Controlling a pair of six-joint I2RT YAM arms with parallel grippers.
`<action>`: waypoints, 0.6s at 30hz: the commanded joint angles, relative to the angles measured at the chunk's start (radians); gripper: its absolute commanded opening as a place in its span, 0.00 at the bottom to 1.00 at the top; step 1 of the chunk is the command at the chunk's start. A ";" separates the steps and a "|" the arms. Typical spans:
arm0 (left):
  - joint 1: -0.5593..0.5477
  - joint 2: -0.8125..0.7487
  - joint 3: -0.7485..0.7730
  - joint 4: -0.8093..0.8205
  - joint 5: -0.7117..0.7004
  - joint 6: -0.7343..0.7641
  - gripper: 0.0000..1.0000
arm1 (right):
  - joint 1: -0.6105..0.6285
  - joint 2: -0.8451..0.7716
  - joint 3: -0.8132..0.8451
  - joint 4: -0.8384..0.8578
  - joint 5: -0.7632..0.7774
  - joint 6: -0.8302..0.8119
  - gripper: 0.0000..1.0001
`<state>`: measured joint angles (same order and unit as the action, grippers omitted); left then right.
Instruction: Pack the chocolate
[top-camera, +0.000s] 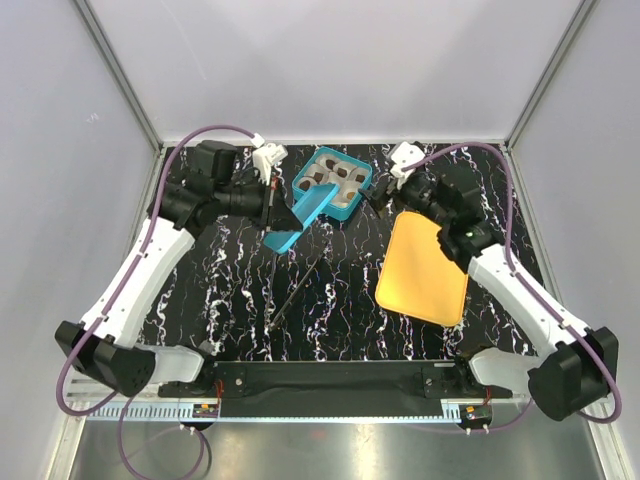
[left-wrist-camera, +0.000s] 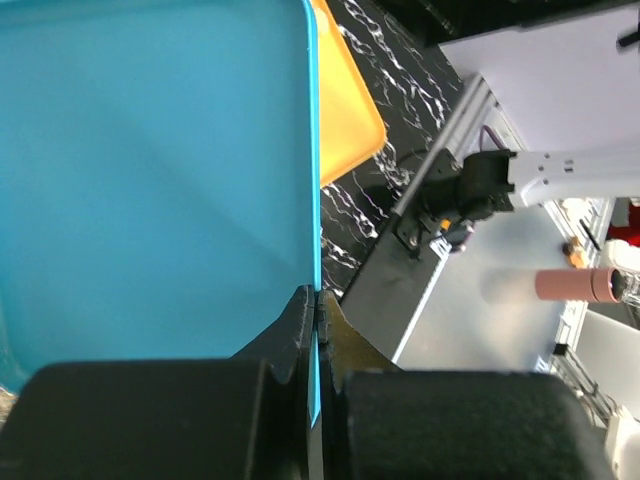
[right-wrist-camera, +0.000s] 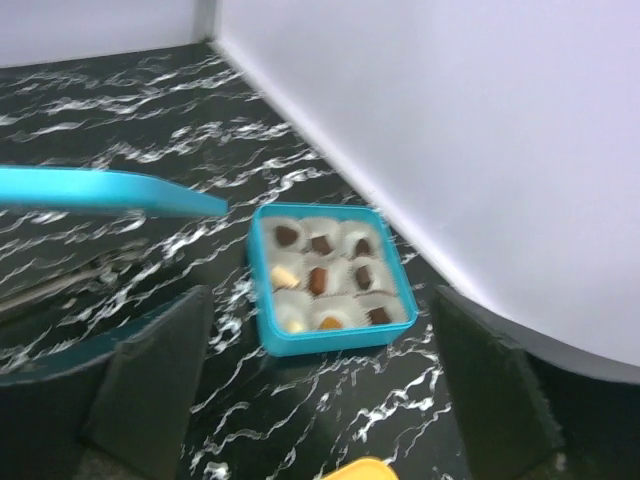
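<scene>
Chocolate (right-wrist-camera: 318, 278) sits in a three-by-three grid of pale paper cups (right-wrist-camera: 345, 240) inside a blue box (right-wrist-camera: 330, 340). You can see small blocky pieces, most of them dark brown, with two pale cream and one amber-toned. The box stands close to the far edge of the desk (top-camera: 240, 290), about midway along it, and its top is uncovered.

Your left gripper (left-wrist-camera: 317, 300) has its fingers pressed together on the rim of a blue lid (top-camera: 300, 215), pinching the thin edge between them. The lid hangs tilted above the desk, just on the left side of the box. From the overhead view its upper end overlaps the box's near-left corner, but you cannot tell whether the two touch.

Your right gripper (top-camera: 383, 190) has its fingers spread wide and nothing between them. It hovers off the right side of the box, and its wrist camera frames the box between the two fingers.

A yellow tray (top-camera: 425, 265) lies flat toward the right edge of the desk, near that arm. A thin metal tool (top-camera: 295, 290) lies on the middle of the desk, apart from the box.
</scene>
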<state>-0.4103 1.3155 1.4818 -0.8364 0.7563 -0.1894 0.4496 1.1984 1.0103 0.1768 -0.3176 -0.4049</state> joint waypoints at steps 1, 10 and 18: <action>0.002 -0.071 -0.037 0.072 0.119 -0.002 0.00 | -0.090 -0.022 0.124 -0.172 -0.340 -0.028 0.99; -0.007 -0.105 -0.112 0.091 0.149 -0.018 0.00 | -0.189 0.053 0.122 -0.217 -0.755 -0.149 0.98; -0.021 -0.102 -0.106 0.085 0.160 -0.019 0.00 | -0.189 0.133 0.182 -0.264 -0.816 -0.242 0.95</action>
<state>-0.4232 1.2362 1.3617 -0.8074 0.8673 -0.2031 0.2607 1.3201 1.1404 -0.0788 -1.0645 -0.5854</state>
